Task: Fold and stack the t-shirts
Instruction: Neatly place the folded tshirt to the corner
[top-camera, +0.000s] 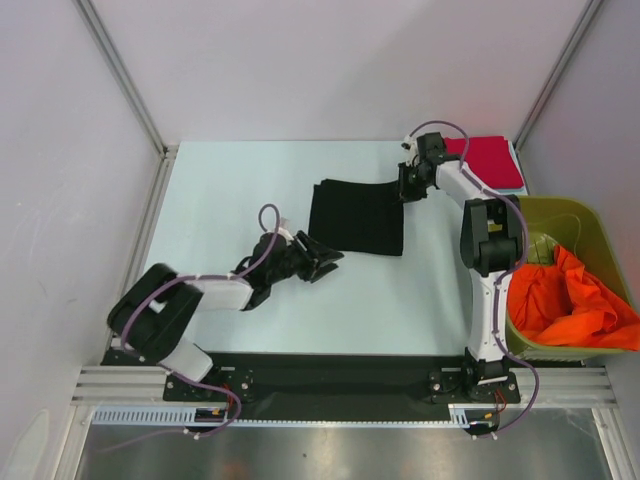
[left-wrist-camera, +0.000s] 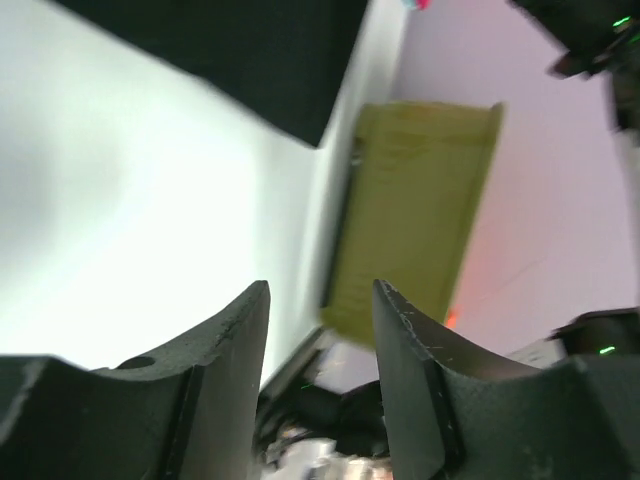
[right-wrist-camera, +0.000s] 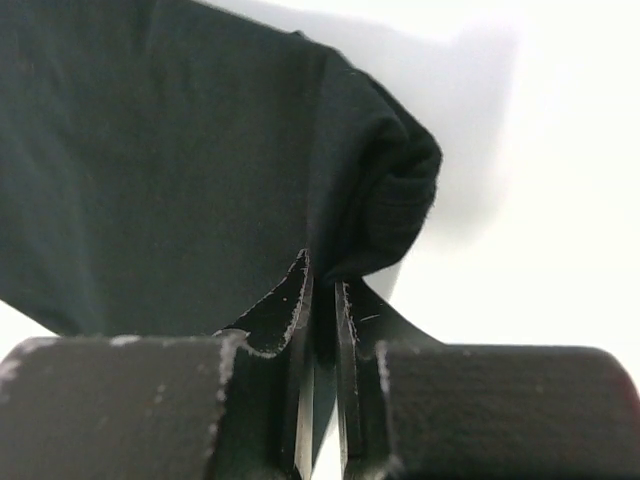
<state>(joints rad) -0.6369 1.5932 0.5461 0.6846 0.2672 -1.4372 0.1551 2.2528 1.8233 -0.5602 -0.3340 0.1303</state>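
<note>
Black t-shirt (top-camera: 357, 215): folded into a dark rectangle, lying flat on the pale surface (top-camera: 230, 200) about mid-way across, between the two arms.
Right end effector (right-wrist-camera: 322, 270): fingers drawn almost together and clamped on a bunched fold of the black t-shirt at its far right edge; the cloth rises in a small hump just ahead of the tips.
Left end effector (left-wrist-camera: 320, 290): fingers apart with nothing between them, low over the surface near the shirt's near left corner, not touching it.
Red t-shirt (top-camera: 490, 160): folded, at the far right corner of the surface.
Orange t-shirt (top-camera: 572, 300): crumpled inside the olive bin (top-camera: 575, 215) at the right edge.
</note>
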